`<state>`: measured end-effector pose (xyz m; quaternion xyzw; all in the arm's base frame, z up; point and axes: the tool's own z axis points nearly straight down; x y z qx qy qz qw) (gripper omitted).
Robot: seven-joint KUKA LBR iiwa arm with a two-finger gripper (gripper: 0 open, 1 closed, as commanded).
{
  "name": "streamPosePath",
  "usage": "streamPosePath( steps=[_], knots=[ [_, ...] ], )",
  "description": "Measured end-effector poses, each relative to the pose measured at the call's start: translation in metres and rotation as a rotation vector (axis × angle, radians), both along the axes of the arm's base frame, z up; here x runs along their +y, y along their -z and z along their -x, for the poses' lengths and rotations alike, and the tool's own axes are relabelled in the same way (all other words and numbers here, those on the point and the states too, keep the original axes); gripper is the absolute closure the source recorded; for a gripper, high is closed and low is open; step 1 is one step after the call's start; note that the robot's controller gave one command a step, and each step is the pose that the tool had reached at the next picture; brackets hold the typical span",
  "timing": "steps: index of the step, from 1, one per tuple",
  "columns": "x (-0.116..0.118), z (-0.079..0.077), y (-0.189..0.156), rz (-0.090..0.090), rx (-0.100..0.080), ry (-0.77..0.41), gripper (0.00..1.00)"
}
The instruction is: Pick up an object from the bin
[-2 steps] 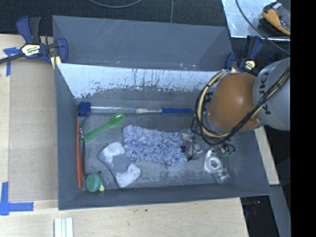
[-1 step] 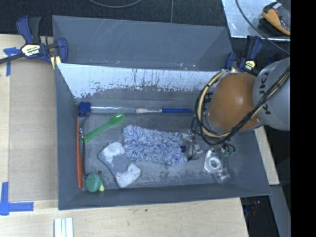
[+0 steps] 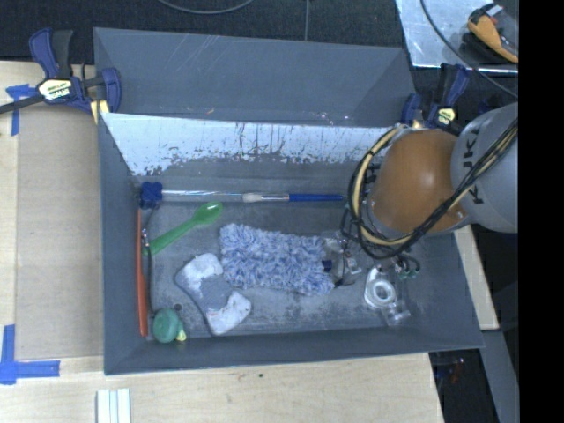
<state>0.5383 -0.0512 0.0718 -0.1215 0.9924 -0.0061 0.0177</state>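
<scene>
bin [image 3: 264, 86] | blue cloth [image 3: 269, 258] | green spoon [image 3: 185, 227] | white rags [image 3: 211, 293] | orange rod [image 3: 141, 276] | green ball [image 3: 166, 326]

Overhead, slightly oblique, bin [image 3: 119, 263] close below

Orange wrist cover [image 3: 414, 192] blocks the bin's [image 3: 123, 263] back right corner. The shaggy blue cloth's [image 3: 269, 258] right edge disappears under the gripper [image 3: 339, 267] (just a dark tangle there). Clear little thing [image 3: 381, 293] beside it, can't tell what. Arm [image 3: 493, 174] runs off the right edge.
</scene>
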Motion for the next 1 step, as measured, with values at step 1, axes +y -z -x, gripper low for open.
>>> streamPosePath(
  steps=[1],
  knots=[
    [0.0,0.0,0.0,0.0,0.0,0.0,1.0]
  ],
)
